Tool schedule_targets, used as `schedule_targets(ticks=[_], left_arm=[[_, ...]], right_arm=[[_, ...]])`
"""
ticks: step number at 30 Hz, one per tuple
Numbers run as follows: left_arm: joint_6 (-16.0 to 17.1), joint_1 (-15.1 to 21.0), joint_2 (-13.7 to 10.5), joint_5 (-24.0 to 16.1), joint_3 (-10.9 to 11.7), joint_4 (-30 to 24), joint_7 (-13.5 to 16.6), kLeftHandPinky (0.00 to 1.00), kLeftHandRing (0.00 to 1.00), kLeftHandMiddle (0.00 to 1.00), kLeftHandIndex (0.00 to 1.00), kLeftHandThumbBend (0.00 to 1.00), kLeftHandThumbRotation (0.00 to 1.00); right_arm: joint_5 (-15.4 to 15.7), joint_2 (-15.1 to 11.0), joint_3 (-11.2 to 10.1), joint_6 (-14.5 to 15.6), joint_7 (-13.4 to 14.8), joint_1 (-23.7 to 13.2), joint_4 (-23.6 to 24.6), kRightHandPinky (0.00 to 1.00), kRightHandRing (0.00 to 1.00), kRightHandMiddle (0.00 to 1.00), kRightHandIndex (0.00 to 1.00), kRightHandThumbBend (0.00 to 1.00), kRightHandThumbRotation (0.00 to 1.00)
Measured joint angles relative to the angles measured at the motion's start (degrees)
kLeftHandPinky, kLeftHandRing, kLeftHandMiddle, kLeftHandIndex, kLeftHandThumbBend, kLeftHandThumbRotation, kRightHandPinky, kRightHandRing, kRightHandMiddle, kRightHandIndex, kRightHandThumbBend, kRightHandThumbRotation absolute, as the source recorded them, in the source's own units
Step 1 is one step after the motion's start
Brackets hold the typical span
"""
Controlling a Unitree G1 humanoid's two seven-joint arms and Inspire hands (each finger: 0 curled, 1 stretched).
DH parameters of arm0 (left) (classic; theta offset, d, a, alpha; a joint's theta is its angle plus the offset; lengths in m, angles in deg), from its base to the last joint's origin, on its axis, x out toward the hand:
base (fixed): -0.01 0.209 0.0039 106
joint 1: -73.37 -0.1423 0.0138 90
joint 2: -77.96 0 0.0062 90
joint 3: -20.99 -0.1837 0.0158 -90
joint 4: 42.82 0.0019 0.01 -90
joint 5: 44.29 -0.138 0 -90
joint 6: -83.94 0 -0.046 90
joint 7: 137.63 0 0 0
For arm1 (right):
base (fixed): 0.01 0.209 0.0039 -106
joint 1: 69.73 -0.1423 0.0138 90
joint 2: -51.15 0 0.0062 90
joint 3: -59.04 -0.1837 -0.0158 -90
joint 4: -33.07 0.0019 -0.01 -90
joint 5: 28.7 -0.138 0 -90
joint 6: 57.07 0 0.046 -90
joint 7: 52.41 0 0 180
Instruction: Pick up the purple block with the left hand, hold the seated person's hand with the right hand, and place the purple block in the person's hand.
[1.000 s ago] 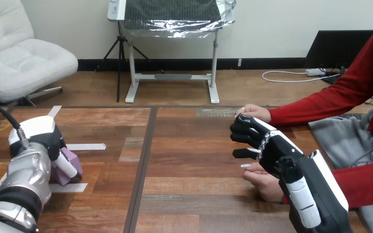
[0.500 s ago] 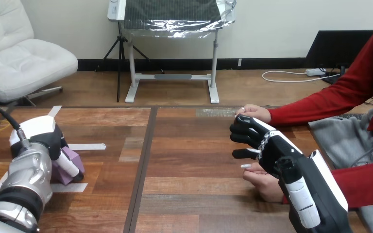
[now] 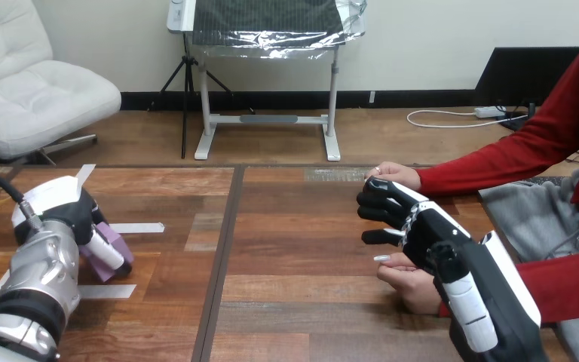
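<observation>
Purple block (image 3: 118, 243) in left hand (image 3: 68, 217) — table's (image 3: 301, 264) left

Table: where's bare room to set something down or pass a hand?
Free: the bare middle of the table, between the purple block in the left hand and the right hand. Crowded: right side, right hand between the person's far hand and near hand; left edge, tape strips.

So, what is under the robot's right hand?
The person's nearer hand lies under the right hand; its fingertips and the side of its palm show. The right hand covers the rest, so whether the two touch cannot be told.
</observation>
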Motion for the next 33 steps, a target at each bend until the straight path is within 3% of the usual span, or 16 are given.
schedule_targets(ticks=[9,19,20,26,33], left_arm=[[-0.11,-2.47,-0.19,1.89,1.85,-6.32,-0.07,0.34,0.45,0.50,0.45,0.80,0.00],[-0.32,-6.60,-0.10,3.68,3.80,-15.50,-0.77,0.31,0.39,0.46,0.45,0.81,0.00],[-0.34,-9.99,-0.01,4.27,4.81,-21.89,-1.23,0.29,0.37,0.44,0.44,0.82,0.00],[-0.79,-12.70,0.00,4.51,5.37,-26.81,-2.12,0.23,0.29,0.37,0.44,0.81,0.00],[-1.44,-16.40,0.03,4.52,5.59,-33.04,-3.15,0.21,0.28,0.36,0.43,0.81,0.00]], right_arm=[[1.03,-0.04,-1.08,-0.17,0.68,-1.82,-1.55,0.75,0.82,0.83,0.84,0.69,1.00],[3.35,-0.52,-2.30,-0.43,1.45,-3.43,-4.44,0.78,0.84,0.84,0.84,0.66,1.00],[6.12,-1.24,-3.10,-0.78,2.21,-4.47,-7.40,0.78,0.84,0.84,0.83,0.65,1.00],[9.35,-1.84,-4.09,-1.10,3.35,-5.82,-10.29,0.75,0.81,0.83,0.83,0.69,1.00],[13.01,-4.71,-4.64,-1.12,4.26,-8.14,-14.56,0.75,0.81,0.83,0.84,0.67,1.00]])
